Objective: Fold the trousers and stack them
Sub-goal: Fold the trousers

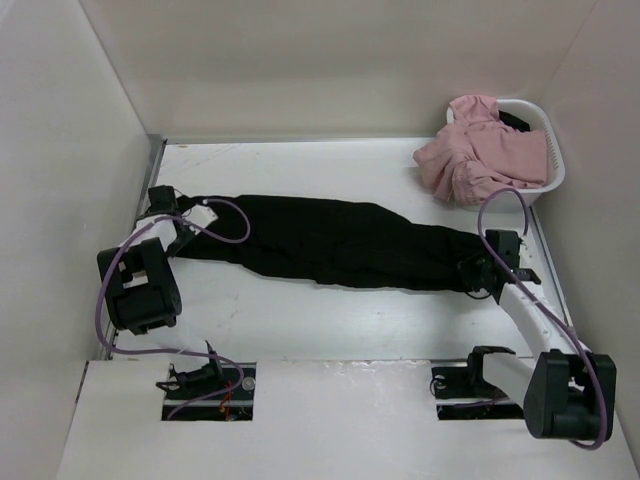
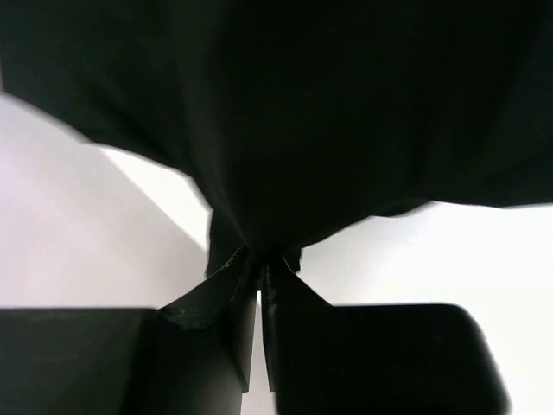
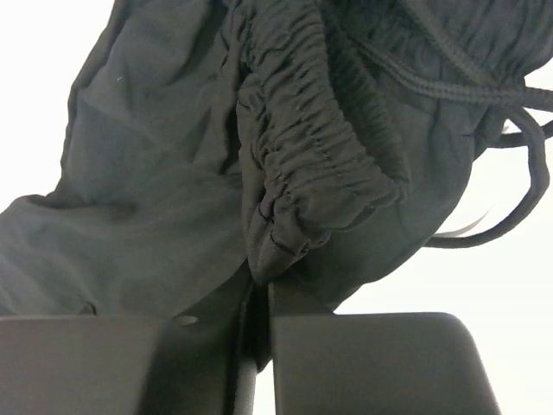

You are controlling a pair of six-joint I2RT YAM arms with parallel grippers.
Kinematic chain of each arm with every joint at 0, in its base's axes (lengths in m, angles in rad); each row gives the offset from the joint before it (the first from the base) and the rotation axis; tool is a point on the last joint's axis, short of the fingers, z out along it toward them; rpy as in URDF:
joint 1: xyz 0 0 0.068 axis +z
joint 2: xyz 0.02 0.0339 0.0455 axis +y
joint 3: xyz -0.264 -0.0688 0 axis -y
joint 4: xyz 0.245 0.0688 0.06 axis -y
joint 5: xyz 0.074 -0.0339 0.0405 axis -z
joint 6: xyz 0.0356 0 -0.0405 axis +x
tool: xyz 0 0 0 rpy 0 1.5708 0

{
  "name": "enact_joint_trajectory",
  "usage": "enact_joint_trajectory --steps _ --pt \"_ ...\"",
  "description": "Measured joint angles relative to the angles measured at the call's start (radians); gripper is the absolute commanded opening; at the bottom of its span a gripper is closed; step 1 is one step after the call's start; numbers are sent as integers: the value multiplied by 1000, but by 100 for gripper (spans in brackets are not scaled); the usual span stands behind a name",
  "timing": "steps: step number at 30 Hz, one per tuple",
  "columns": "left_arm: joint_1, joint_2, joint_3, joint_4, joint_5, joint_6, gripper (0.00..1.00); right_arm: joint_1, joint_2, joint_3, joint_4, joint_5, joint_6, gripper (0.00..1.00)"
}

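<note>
Black trousers (image 1: 330,243) lie stretched left to right across the white table. My left gripper (image 1: 190,222) is shut on the cloth at the trousers' left end; in the left wrist view (image 2: 259,259) dark cloth fills the top and pinches between the jaws. My right gripper (image 1: 478,270) is shut on the right end, the gathered elastic waistband (image 3: 302,164) with its drawstring (image 3: 484,86). The waistband fold enters the shut jaws in the right wrist view (image 3: 262,268).
A white laundry basket (image 1: 552,160) stands at the back right, holding pink garments (image 1: 475,150) that spill over its rim onto the table. White walls close in the table at left, back and right. Purple cables run along both arms.
</note>
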Motion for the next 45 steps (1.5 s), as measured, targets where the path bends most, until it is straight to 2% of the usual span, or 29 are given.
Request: enact_joint_trajectory --steps 4,9,15,18,21,27,29,30,31,32,33,37,41,45 --pt "18 -6 20 72 1 10 0 -2 -40 22 -29 10 -36 0" --pt "18 -25 101 152 10 43 5 -30 -86 146 -71 10 -109 0" --pt "-63 -5 312 302 18 55 6 -95 -24 297 -74 -18 -171 0" --pt "-101 -13 327 425 20 61 7 -149 -27 318 -72 -20 -187 0" --pt "-112 -50 235 523 31 79 7 -193 -60 276 -64 -20 -192 0" --pt "-60 -119 -116 571 41 151 10 -272 -161 32 -63 -47 -143 4" --pt "-32 -119 -214 563 42 173 17 -304 -174 -35 -74 -63 -124 14" --pt "-18 -119 -259 559 41 185 20 -320 -178 -63 -76 -68 -114 26" --pt "-8 -119 -298 555 40 198 24 -332 -179 -81 -76 -69 -106 41" --pt "1 -119 -329 552 37 212 30 -342 -179 -94 -75 -70 -101 74" --pt "8 -119 -351 548 33 224 36 -348 -176 -101 -76 -70 -91 100" --pt "18 -140 -376 540 27 251 53 -349 -155 -104 -58 -87 -90 100" --pt "55 -195 -316 436 47 232 57 -347 -150 -108 -51 -96 -51 100" --pt "92 -226 -144 302 103 164 60 -326 -86 -115 -14 -95 11 100"
